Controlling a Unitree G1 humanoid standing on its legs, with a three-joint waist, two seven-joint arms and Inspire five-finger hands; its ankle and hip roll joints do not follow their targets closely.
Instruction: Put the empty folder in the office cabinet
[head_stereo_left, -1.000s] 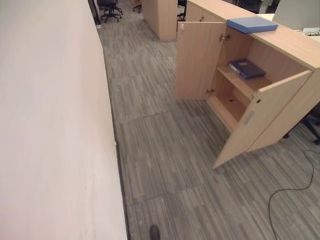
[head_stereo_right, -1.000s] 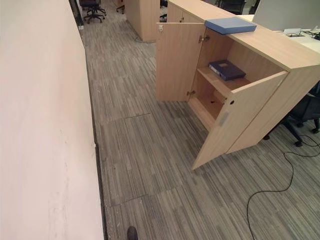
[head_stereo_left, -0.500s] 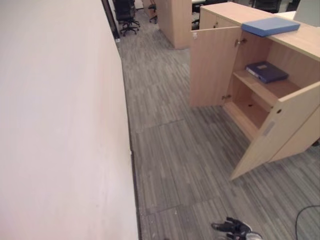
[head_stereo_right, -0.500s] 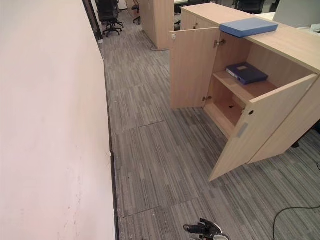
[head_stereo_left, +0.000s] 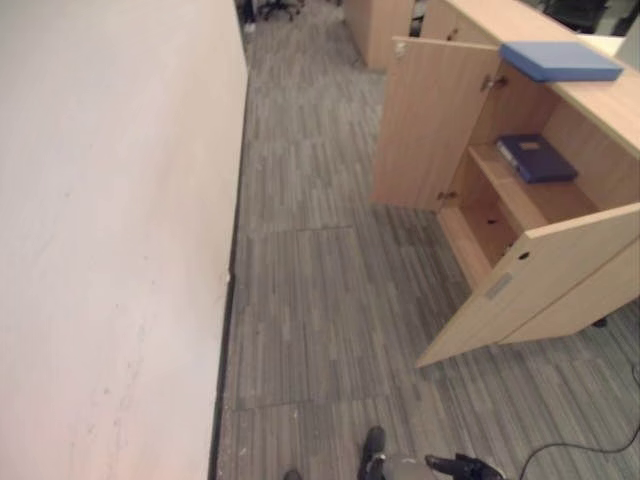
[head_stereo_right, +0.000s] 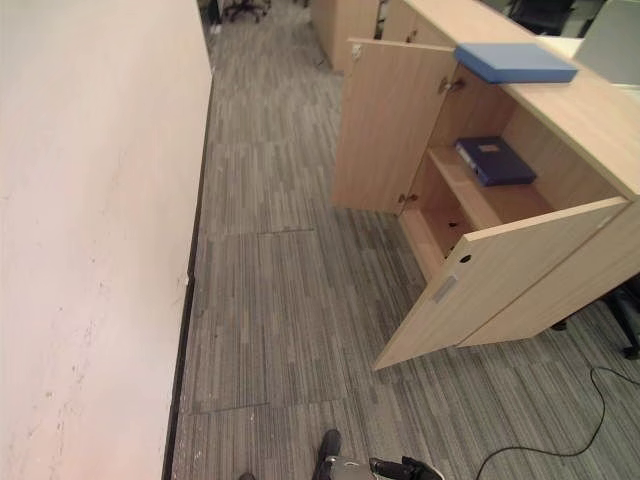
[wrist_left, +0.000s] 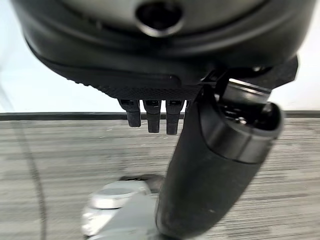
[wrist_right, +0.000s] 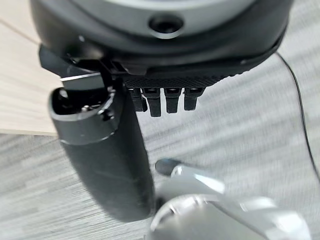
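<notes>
The cabinet (head_stereo_right: 500, 190) is made of light wood and both its doors are open. One door (head_stereo_right: 385, 125) swings out on the far side, and the other door (head_stereo_right: 490, 285) swings out on the near side, over the grey carpet floor (head_stereo_right: 290, 300). On top of the cabinet lies a light blue folder (head_stereo_right: 515, 62), flat and close to the edge above the open doors. Inside the cabinet, on the upper shelf (head_stereo_right: 480, 195), lies a dark blue folder (head_stereo_right: 495, 160), also flat. Below that shelf is the bottom space of the cabinet, and I cannot tell if anything is in it. A long pale wall (head_stereo_right: 90, 230) runs along the floor well away from the cabinet, on the side across from its open doors. No hand touches either folder. The left hand (wrist_left: 210, 165) hangs over the carpet with its thumb sticking out straight and its fingers (wrist_left: 152, 115) loose, holding nothing. The right hand (wrist_right: 107, 150) also hangs over the carpet, near the light wood of the cabinet, with its thumb straight and its fingers (wrist_right: 160, 102) relaxed, and it holds nothing too.
</notes>
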